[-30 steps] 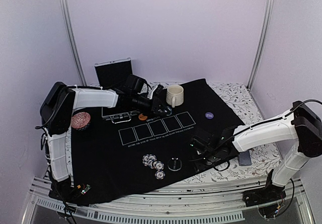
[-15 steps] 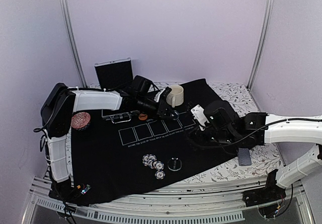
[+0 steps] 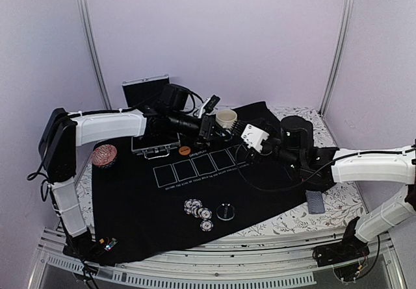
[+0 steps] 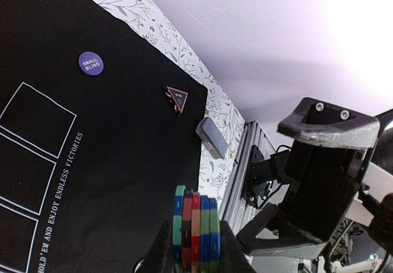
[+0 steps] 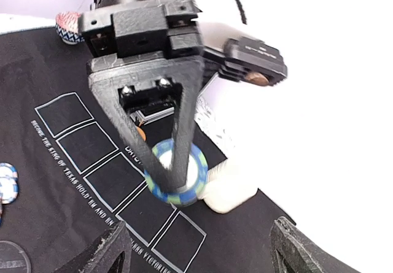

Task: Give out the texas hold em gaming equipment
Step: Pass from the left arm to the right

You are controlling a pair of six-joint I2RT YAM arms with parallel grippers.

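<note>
Gripping chip stack [image 4: 195, 215] edge-on in left tool [image 4: 194, 251], up in air just beside mug [image 3: 225, 118], w/ right tool [image 5: 196, 251] spread wide, empty, facing it. Risk of bumping stack or mistimed handover, scattering it round mug; gap btwn tools hard to judge.

The left end effector [image 3: 208, 125], closed on a stack of poker chips [image 4: 195, 230], faced the wide-spread right end effector [image 5: 199, 227] at close quarters over the far middle of the black mat [image 3: 130, 198], hemmed by the cream mug [image 3: 225, 119] just behind and the open case [image 3: 148, 97] to the left. The right arm [image 3: 364, 165] stretched across the mat's right side and barred that way. Bare mat gave room between the printed card boxes [image 3: 203, 163] and the loose chips [image 3: 198, 210] and dark disc [image 3: 225, 211] near the front edge, and down the left half.
</note>
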